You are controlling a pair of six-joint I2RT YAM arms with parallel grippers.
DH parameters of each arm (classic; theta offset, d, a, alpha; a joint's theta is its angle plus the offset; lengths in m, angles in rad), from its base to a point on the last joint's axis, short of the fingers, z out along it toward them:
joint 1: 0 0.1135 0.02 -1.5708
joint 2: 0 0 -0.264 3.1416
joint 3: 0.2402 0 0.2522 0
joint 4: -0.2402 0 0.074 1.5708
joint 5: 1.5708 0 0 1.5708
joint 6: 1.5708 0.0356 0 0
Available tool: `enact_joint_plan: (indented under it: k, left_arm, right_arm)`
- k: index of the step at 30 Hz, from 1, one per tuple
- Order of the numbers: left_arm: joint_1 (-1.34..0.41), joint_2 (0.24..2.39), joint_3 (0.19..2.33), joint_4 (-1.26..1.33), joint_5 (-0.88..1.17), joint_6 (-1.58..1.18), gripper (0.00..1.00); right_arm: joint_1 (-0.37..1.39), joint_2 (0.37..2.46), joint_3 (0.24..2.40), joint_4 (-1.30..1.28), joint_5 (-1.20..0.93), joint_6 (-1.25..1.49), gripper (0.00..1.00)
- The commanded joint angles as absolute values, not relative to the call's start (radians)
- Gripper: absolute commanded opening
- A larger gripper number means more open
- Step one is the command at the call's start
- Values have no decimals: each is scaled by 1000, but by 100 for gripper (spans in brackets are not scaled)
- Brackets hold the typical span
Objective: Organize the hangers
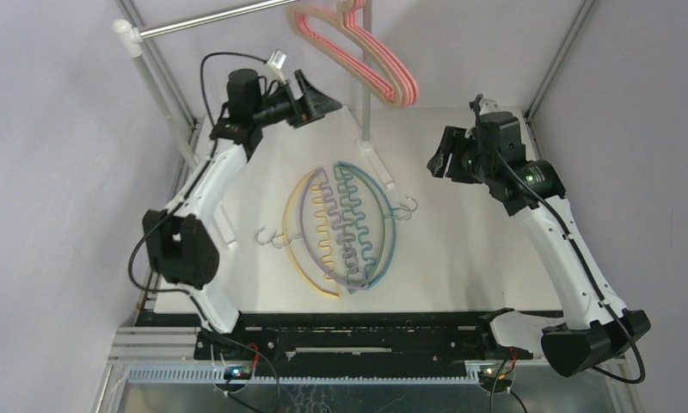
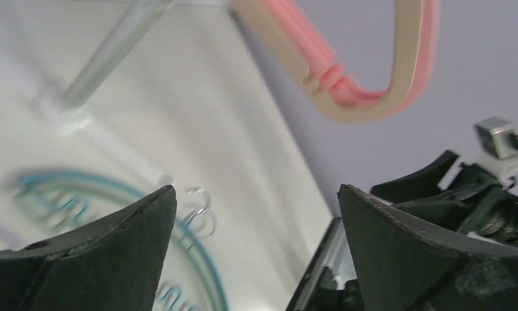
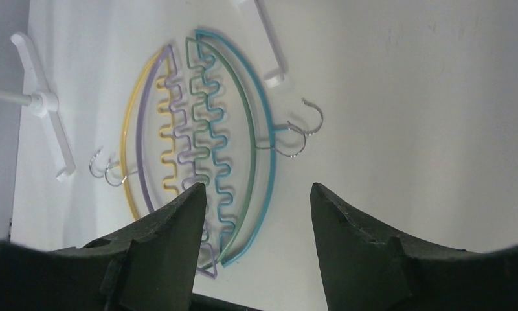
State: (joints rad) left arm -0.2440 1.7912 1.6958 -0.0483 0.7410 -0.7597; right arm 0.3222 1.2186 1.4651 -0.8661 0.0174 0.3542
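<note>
Tools apart, empty: left tool (image 2: 256, 194), right tool (image 3: 256, 191). Pink and tan plastic hangers (image 2: 350, 97) hang, hooks cropped. Yellow, lavender, green, teal wavy hangers (image 3: 201, 139) overlap on white table (image 3: 405, 129).

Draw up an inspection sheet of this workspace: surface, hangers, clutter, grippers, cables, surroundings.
Surface: white table, with the rack's white feet standing on it.
Job's things: four wavy-bar hangers lie overlapping mid-table, yellow, lavender, green, teal; pink and tan hangers hang on the silver rail.
Clutter: nothing seen.
Grippers: left gripper open, empty, raised near the hanging ones; right gripper open, empty, above the table.
Cables: black cables run along both arms, apart from the hangers.
Surroundings: plain lavender-grey walls, metal frame posts.
</note>
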Motion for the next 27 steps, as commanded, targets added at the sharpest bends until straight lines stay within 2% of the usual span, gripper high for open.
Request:
enact_joint_plan:
  k: [1,13,21,27]
  left_arm:
    - [-205,1589,1555,-284,626,-496,100]
    - [-199,1266,1028,-344,461,-427,95]
    - [-198,1121,862,-326,408,-469,95]
    - [-200,1055,788,-318,405,-495,95]
  right_arm:
    - [341,1176,1408,-852,4,367,68]
    - [591,1314,1206,-716,-3,408,65]
    - [633,1537,1187,-627,-58,415,55]
    - [647,1657,1186,-567,-54,420,52]
